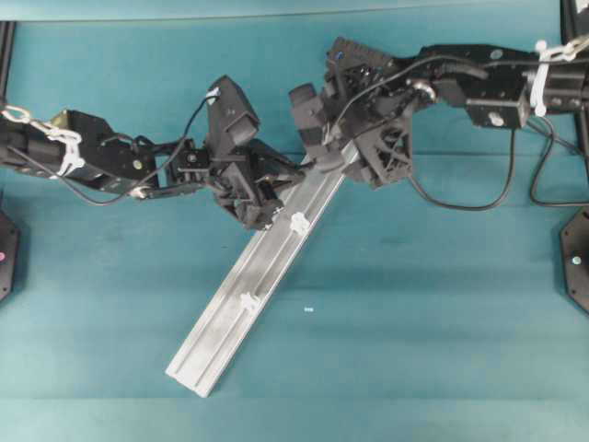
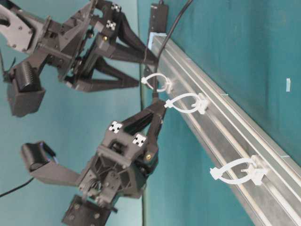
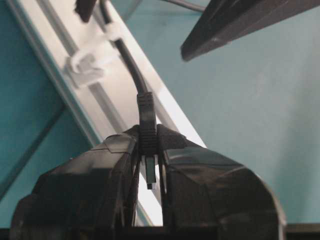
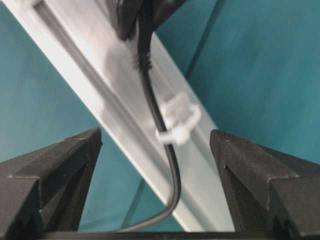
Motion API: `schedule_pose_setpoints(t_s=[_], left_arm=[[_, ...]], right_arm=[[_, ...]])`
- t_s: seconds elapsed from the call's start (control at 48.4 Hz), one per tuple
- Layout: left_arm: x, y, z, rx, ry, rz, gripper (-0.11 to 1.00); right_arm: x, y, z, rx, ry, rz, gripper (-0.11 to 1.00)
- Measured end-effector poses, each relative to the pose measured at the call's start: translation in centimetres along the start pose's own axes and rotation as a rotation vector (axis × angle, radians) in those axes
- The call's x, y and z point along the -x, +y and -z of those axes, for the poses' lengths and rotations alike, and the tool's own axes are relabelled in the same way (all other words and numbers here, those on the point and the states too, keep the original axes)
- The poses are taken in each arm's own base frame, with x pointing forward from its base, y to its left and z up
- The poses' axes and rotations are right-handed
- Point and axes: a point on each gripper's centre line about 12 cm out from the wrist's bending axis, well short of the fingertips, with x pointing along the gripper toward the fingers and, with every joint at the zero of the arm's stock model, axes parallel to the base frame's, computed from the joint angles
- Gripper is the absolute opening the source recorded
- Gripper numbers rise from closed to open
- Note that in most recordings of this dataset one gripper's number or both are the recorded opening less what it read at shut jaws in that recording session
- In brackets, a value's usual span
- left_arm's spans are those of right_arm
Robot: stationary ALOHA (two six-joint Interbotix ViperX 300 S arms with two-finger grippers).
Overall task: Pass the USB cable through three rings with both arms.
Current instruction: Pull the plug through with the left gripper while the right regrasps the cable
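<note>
The USB cable [image 4: 172, 170] runs along the silver rail [image 1: 221, 341] and passes through the first ring [image 4: 177, 122]. My left gripper [image 3: 148, 150] is shut on the cable's black plug [image 3: 146, 115], just past that ring [image 3: 92, 60]. In the table-level view the left gripper [image 2: 159, 109] holds the plug between the first ring [image 2: 157, 82] and the second ring [image 2: 186, 102]. The third ring [image 2: 237, 172] stands further down the rail. My right gripper [image 4: 156, 135] is open and straddles the cable before the first ring without touching it. From overhead, both grippers [image 1: 276, 207] [image 1: 322, 161] crowd the rail's upper end.
The rail [image 2: 235, 136] lies diagonally on the teal table [image 1: 414, 322], its lower end near the front. A small white speck [image 1: 308, 310] lies right of the rail. Black fixtures [image 1: 575, 258] stand at the table's side edges.
</note>
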Motion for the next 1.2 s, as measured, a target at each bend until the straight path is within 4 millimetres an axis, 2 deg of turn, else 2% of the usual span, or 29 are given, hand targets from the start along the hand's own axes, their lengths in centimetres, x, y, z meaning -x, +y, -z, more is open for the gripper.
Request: schedule_pose_setpoints(t_s=[0.331, 0.414, 0.641, 0.786, 1.013, 1.2], left_arm=[[1.1, -1.3, -0.2, -0.009, 0.000, 0.028, 0.09], [1.1, -1.4, -0.3, -0.009, -0.004, 0.029, 0.09], [1.2, -1.5, -0.3, -0.010, -0.005, 0.031, 0.09], [1.2, -1.5, -0.3, -0.011, -0.005, 0.032, 0.09], [1.2, -1.4, -0.3, -0.011, -0.003, 0.031, 0.09], [1.2, -1.5, -0.3, -0.014, -0.005, 0.031, 0.09]], right_arm=[[-0.1, 0.6, -2.1, 0.046, -0.073, 0.057, 0.87], [-0.2, 0.7, -2.0, 0.050, -0.073, 0.059, 0.86], [-1.9, 1.9, -1.2, 0.073, -0.034, 0.025, 0.77], [-2.1, 1.9, -1.2, 0.074, -0.037, 0.030, 0.63], [-2.1, 1.8, -1.5, 0.080, -0.045, 0.037, 0.13], [-2.1, 1.8, -1.6, 0.087, -0.043, 0.037, 0.10]])
